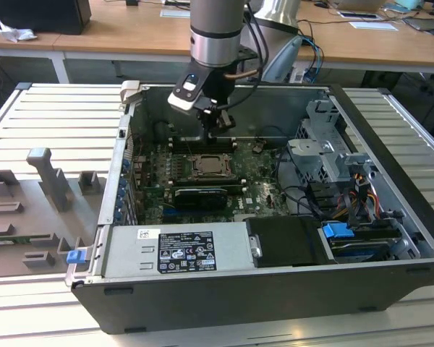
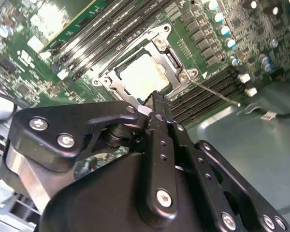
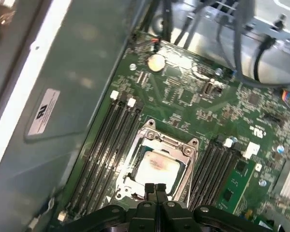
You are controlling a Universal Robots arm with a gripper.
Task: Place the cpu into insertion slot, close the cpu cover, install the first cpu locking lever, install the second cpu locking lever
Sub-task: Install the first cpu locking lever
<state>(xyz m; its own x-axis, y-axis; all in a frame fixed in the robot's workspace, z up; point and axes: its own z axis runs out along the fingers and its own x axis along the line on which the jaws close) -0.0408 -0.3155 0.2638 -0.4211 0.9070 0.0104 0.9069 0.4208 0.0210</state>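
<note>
Broadly, an open computer case (image 1: pixel 275 300) lies flat on the slatted metal counter (image 1: pixel 29 116) and takes up the middle and the exterior view's right, its side panel off so the arm can reach in from above. Its green motherboard (image 1: pixel 257 177) lines the floor of the case. The pincer (image 1: pixel 218 124) hangs just above the board at the upper centre of the exterior view, its fingers pressed together with nothing visible between them. In both wrist views its tip (image 3: pixel 155 187) sits at the near edge of the insertion slot (image 1: pixel 206 166), a stance better suited to pushing than to grasping.

Long black memory slots (image 3: pixel 111 140) flank the socket on either side. The cpu cover (image 3: pixel 188 152) lies flat, its window framing the chip. The cpu (image 3: pixel 157 166) is seated in the insertion slot, pale top showing through that window. In the second wrist view a thin locking lever (image 2: pixel 215 92) juts out over the memory slots, apparently not latched.
</note>
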